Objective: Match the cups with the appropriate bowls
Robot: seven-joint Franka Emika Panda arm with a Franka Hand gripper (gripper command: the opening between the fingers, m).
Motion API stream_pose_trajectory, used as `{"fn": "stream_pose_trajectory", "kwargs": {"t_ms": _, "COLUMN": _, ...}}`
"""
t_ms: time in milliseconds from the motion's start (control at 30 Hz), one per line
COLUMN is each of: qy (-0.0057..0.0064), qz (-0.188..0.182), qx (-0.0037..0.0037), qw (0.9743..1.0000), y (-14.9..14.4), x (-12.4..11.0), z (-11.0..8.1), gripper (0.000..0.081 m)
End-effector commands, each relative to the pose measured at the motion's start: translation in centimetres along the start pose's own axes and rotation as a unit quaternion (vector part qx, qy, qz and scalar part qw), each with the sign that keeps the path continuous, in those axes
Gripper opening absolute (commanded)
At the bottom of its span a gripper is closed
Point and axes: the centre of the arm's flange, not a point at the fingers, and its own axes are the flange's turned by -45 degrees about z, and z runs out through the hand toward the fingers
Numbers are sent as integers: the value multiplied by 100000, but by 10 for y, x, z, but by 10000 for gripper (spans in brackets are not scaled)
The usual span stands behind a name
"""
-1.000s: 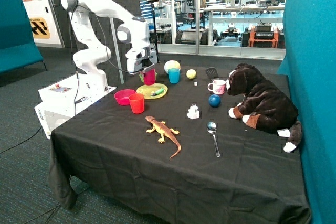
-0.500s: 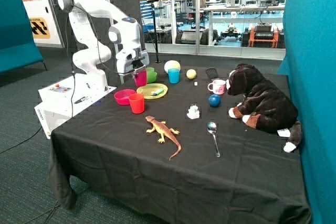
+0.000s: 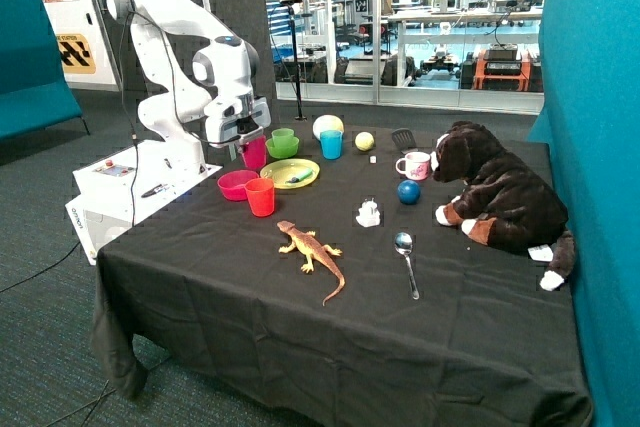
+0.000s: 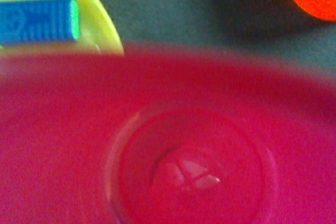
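My gripper (image 3: 251, 142) is shut on the magenta-pink cup (image 3: 255, 155) and holds it in the air, just above and behind the magenta-pink bowl (image 3: 236, 185) near the table's edge by the robot base. In the wrist view the inside of the pink cup (image 4: 173, 150) fills most of the frame. Further back, the light green cup (image 3: 283, 134) stands inside the lime green bowl (image 3: 284, 150).
A red cup (image 3: 261, 197) stands right beside the pink bowl, and a yellow-green plate (image 3: 280, 176) carrying a small blue-green block lies behind it. Also on the black cloth are a blue cup (image 3: 331, 144), balls, a white mug (image 3: 413, 165), a toy lizard (image 3: 311, 246), a spoon (image 3: 405, 253) and a plush dog (image 3: 496, 195).
The arm has carried the pink cup away from the green bowl, sideways towards the pink bowl. The green cup in the green bowl has come into sight.
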Motion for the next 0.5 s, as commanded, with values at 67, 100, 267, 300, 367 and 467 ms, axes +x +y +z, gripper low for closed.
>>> {"fn": "stream_pose_trajectory", "kwargs": {"t_ms": 67, "qy": 98, "qz": 45, "qx": -35, "qw": 100000, "y": 25, "x": -18, "z": 2, "gripper": 0}}
{"fn": "stream_pose_trajectory", "kwargs": {"t_ms": 100, "qy": 98, "qz": -8, "qx": -35, "qw": 100000, "y": 27, "x": -19, "z": 2, "gripper": 0}}
{"fn": "stream_pose_trajectory", "kwargs": {"t_ms": 267, "qy": 98, "qz": -159, "qx": -36, "qw": 100000, "y": 36, "x": -23, "z": 6, "gripper": 0}}
{"fn": "stream_pose_trajectory", "kwargs": {"t_ms": 300, "qy": 98, "qz": -154, "qx": -36, "qw": 100000, "y": 37, "x": -24, "z": 6, "gripper": 0}}
{"fn": "stream_pose_trajectory", "kwargs": {"t_ms": 367, "qy": 98, "qz": -180, "qx": -36, "qw": 100000, "y": 41, "x": -25, "z": 9, "gripper": 0}}
{"fn": "stream_pose_trajectory", "kwargs": {"t_ms": 467, "qy": 98, "qz": -287, "qx": -36, "qw": 100000, "y": 46, "x": -25, "z": 13, "gripper": 0}}
